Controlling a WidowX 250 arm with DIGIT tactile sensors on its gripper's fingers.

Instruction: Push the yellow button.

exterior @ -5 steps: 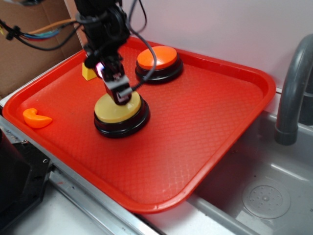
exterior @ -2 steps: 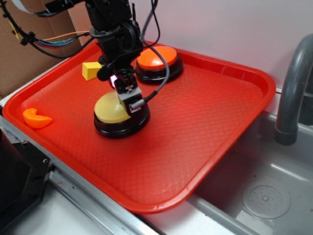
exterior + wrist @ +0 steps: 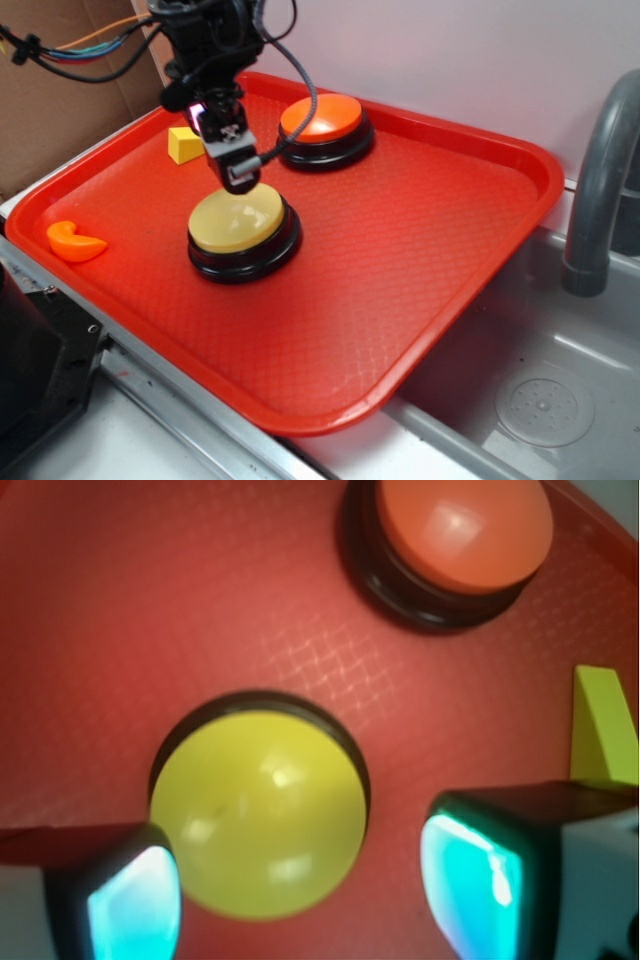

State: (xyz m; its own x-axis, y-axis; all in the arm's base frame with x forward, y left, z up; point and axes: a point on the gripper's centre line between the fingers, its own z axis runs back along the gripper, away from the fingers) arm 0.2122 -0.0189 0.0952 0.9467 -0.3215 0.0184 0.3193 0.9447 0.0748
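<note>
Red plastic fills most of both views: a textured tray (image 3: 420,260) set beside a grey sink (image 3: 560,400), with a grey faucet pipe (image 3: 595,190) at the right edge of the exterior frame and brown cardboard (image 3: 50,110) in the upper left. Over the tray hangs the tool (image 3: 236,176), its two fingers spread apart; in the wrist view the pads (image 3: 135,905) glow cyan at the lower left and lower right corners, with empty space between them. It holds nothing and appears to sit just clear of the dome below rather than pressing on it, though the exterior view leaves the gap small. The yellow button (image 3: 240,228) sits directly under and slightly in front of the tool, left of the tray's centre; from the wrist camera its dome lies between the two pads, nearer the left one. Behind it, toward the upper middle of the frame, stands an orange button (image 3: 322,125). A yellow wedge block (image 3: 183,146) lies left of the tool, and an orange curved piece (image 3: 72,242) rests near the tray's left rim.
</note>
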